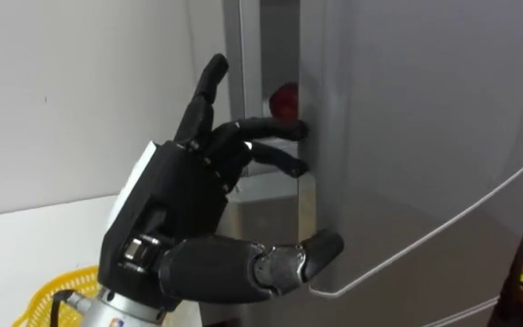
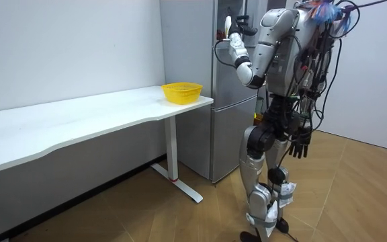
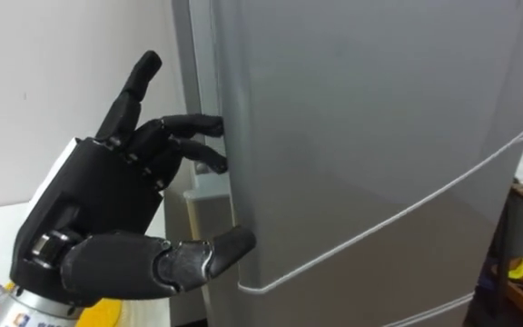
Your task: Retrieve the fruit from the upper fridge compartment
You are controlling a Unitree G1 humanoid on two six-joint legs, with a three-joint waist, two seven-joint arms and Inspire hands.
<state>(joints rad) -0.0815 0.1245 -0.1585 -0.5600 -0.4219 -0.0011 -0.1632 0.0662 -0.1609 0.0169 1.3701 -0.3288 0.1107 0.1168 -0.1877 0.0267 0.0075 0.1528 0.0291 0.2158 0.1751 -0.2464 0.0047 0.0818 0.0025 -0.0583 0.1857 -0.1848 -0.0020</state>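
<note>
- With the left hand [image 1: 175, 209], hooks curled fingers [image 1: 280, 130] round the free edge of the upper door [image 1: 425, 136], sets the thumb against its outer face and points one finger straight up. Grips that edge, probably, to swing the door wider.
- Glimpses what is most likely the task's thing: a small red object [image 1: 285, 100] inside the upper compartment, seen through the narrow gap beside the door's edge, just above the hooked fingers. Cannot tell what it is, and holds it in neither hand.
- Judges the gap too narrow for a reach, so needs the door opened further before any grasp.
- Stands close before the grey fridge [image 2: 228, 141], left arm raised to its top section.
- Hangs the right hand [image 2: 299, 144] low by the hip, fingers loose and holding nothing, free for the reach inside.
- Finds a yellow basket [image 2: 181, 92] at the end of the white table [image 2: 79, 119] nearest the fridge, perhaps a place for what comes out.
</note>
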